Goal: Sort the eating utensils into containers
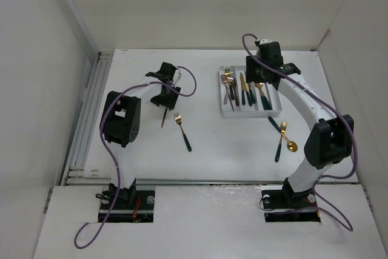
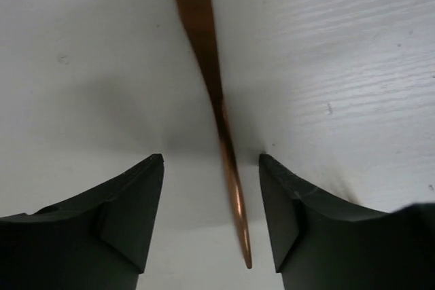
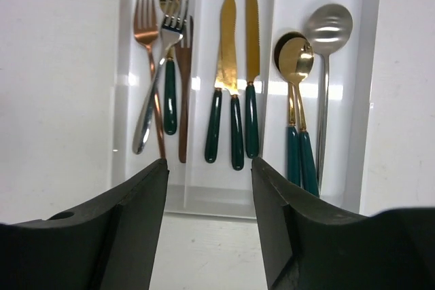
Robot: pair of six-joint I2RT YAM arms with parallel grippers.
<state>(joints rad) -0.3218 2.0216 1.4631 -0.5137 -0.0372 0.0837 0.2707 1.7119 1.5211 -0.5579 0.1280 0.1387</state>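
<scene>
The white tray (image 1: pixel 225 112) has three compartments. In the right wrist view its wall (image 3: pixel 367 100) encloses forks (image 3: pixel 168 93) on the left, knives (image 3: pixel 234 120) in the middle and spoons (image 3: pixel 299 100) on the right, including a silver spoon (image 3: pixel 326 39). My right gripper (image 1: pixel 259 80) hovers over the tray, open and empty (image 3: pixel 207 168). My left gripper (image 1: pixel 164 95) is low over the table and open (image 2: pixel 211 168), its fingers either side of a copper utensil (image 2: pixel 217 100), apart from it. That utensil (image 1: pixel 163 117) lies on the table.
A gold fork with a green handle (image 1: pixel 182 130) lies right of the copper utensil. Near the right arm's elbow lie a gold spoon (image 1: pixel 292 146) and a green-handled fork (image 1: pixel 280 141). White walls enclose the table.
</scene>
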